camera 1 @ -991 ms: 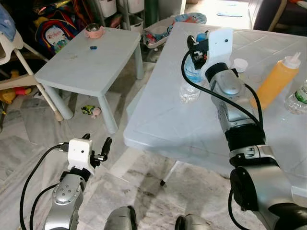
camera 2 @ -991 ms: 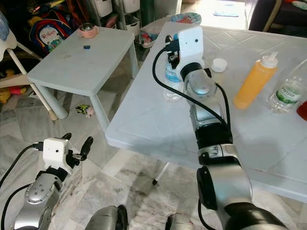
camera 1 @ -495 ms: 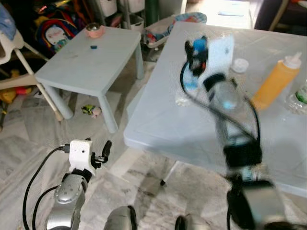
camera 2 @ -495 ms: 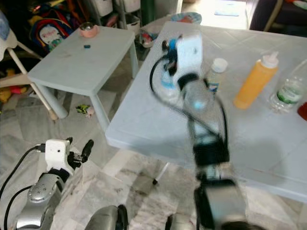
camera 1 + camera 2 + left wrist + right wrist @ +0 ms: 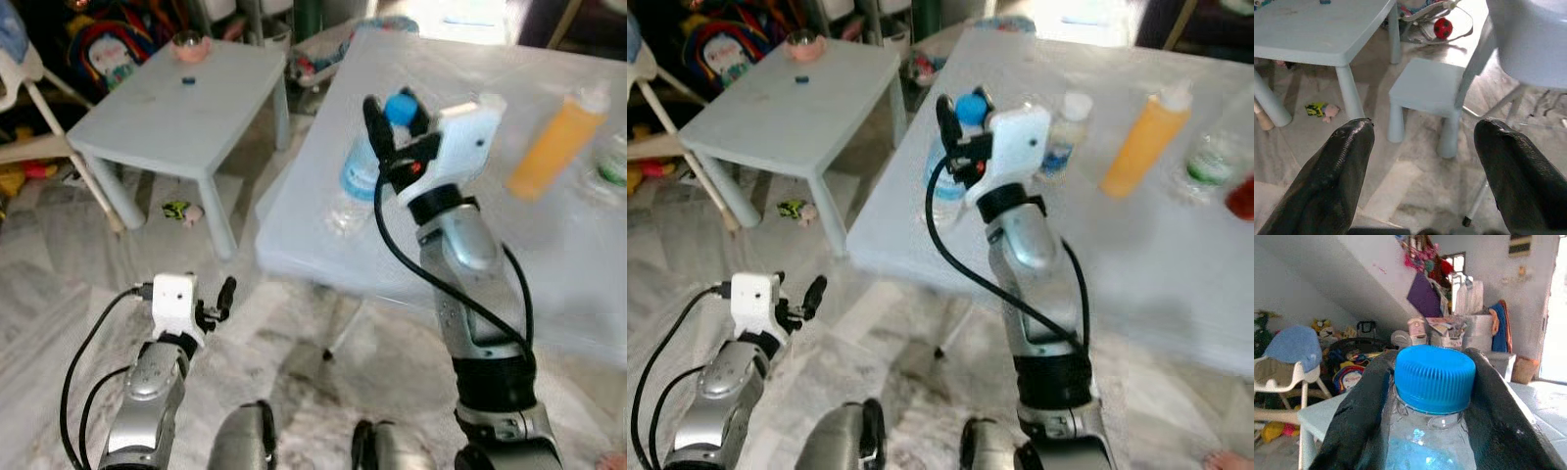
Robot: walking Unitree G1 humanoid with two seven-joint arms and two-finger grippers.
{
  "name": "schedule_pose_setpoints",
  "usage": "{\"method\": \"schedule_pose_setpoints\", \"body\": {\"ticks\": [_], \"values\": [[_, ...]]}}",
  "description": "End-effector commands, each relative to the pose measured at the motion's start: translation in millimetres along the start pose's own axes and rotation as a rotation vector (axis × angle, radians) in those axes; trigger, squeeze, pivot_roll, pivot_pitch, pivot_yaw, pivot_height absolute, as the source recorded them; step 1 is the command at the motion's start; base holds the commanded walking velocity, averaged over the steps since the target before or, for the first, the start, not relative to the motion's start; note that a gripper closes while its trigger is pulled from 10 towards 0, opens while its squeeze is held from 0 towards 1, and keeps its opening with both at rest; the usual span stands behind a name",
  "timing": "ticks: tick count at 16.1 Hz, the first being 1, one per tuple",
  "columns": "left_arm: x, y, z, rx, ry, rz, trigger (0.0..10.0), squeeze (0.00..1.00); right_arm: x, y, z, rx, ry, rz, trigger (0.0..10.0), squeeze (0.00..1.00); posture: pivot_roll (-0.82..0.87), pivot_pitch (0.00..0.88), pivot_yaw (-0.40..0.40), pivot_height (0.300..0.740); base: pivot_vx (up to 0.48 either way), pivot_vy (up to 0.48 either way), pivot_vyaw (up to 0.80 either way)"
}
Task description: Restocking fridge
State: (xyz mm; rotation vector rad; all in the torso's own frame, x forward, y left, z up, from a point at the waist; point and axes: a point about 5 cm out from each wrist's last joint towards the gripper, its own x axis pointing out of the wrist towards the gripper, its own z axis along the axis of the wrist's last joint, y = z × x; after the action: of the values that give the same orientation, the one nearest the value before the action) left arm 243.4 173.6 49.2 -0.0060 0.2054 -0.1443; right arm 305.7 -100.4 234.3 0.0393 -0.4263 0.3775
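White plastic surface carries an orange squeeze bottle w/ other bottles. Right gripper: fingers clamped either side of water bottle neck, just under blue cap. Bottle axis tilted, base hanging toward surface edge, apparently lifted clear. Left gripper well above floor, fingers spread, holding nothing.

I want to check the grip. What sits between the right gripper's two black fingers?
In the right wrist view, the neck of the clear plastic water bottle with its blue screw cap sits between the right gripper's fingers, which close on it.
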Motion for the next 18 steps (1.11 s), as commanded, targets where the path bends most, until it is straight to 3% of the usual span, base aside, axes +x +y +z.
{"method": "schedule_pose_setpoints", "body": {"ticks": [1, 9, 11, 13, 18], "values": [[-2.2, -0.7, -4.6, 0.001, 0.021, 0.002, 10.0, 0.0, 0.9, 2.5, 6.9, -0.005, -0.025, 0.024, 10.0, 0.0, 0.02, 0.068, 0.039, 0.74, -0.304, 0.0, 0.0], [10.5, 1.1, 6.5, 0.024, -0.021, 0.016, 10.0, 0.0, 4.0, -4.8, -2.3, 0.061, 0.028, -0.007, 10.0, 0.0, 0.03, 0.044, 0.029, 0.74, -0.299, 0.0, 0.0], [1.7, 8.3, 1.2, 0.048, -0.006, 0.034, 10.0, 0.0, -27.0, -16.4, -37.9, 0.075, 0.17, -0.061, 10.0, 0.0, 0.03, 0.057, 0.037, 0.74, 0.0, 0.0, 0.28], [-1.8, 12.1, -2.5, 0.061, 0.01, 0.051, 10.0, 0.0, -48.9, -19.4, -57.2, 0.045, 0.248, -0.066, 10.0, 0.0, 0.03, 0.067, 0.038, 0.74, 0.0, 0.0, 0.8], [-11.4, 22.3, 0.3, 0.091, -0.009, 0.181, 10.0, 0.0, -93.5, -21.7, -82.7, 0.002, 0.363, -0.084, 10.0, 0.0, 0.02, 0.094, 0.049, 0.74, 0.0, 0.0, 0.8]]}}
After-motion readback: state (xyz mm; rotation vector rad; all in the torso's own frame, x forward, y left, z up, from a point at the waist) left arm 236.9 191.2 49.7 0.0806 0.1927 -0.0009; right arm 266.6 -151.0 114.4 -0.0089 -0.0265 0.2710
